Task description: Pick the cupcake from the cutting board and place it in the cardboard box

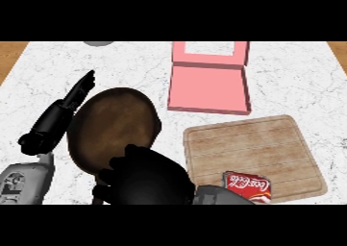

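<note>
A brown rounded frying pan (113,126) fills the left middle of the head view, looming large. My right hand (149,178) is over its lower end and hides that part. The wooden cutting board (253,146) lies to the right of the hand, with no cupcake on it. Beyond the board, at the back, the pink box (208,91) lies with its lid (208,52) open and nothing inside. My left hand (56,122) rests at the left beside the frying pan, fingers straight and pointing away from me.
A red cola can (248,186) lies on the cutting board's near edge, close to my right forearm. A grey round thing (98,43) peeks in at the counter's far edge. Wooden floor shows past the white marble counter (303,81) on both sides.
</note>
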You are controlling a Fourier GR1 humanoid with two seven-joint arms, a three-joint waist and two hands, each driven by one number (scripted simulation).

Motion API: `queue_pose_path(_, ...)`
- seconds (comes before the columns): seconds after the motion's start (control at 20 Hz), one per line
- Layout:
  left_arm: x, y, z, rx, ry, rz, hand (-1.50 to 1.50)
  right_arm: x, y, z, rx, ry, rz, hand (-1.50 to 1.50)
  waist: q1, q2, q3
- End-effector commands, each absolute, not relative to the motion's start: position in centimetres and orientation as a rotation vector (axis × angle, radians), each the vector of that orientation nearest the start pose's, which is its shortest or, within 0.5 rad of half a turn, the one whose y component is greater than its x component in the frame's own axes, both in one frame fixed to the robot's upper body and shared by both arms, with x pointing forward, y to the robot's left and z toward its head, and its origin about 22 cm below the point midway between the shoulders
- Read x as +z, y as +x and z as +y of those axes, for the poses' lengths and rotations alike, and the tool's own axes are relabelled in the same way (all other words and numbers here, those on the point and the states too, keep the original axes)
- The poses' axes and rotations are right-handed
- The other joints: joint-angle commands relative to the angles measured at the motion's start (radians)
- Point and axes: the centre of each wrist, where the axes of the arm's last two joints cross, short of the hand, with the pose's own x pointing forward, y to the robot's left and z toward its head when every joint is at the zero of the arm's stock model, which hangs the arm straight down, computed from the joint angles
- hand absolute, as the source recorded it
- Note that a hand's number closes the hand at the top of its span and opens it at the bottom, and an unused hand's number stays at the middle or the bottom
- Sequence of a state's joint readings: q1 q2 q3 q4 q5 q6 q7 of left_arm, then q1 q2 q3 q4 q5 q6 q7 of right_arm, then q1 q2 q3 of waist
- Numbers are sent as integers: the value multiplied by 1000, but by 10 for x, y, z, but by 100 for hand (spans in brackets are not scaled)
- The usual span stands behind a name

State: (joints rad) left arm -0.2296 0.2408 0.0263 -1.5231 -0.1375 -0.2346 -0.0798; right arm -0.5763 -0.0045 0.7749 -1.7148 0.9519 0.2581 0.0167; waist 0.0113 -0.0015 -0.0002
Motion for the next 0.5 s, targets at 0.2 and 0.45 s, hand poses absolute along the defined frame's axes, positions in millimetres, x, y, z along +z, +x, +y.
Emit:
queue_pose_path(0.2,64,293,260,-550,83,-1771,0,193,259,-37,-1886,611,3255,150,5,3,-1)
queue_pose_path(0.45,65,306,269,-533,97,-1740,0,220,297,-51,-1790,783,3383,150,-8,4,0)
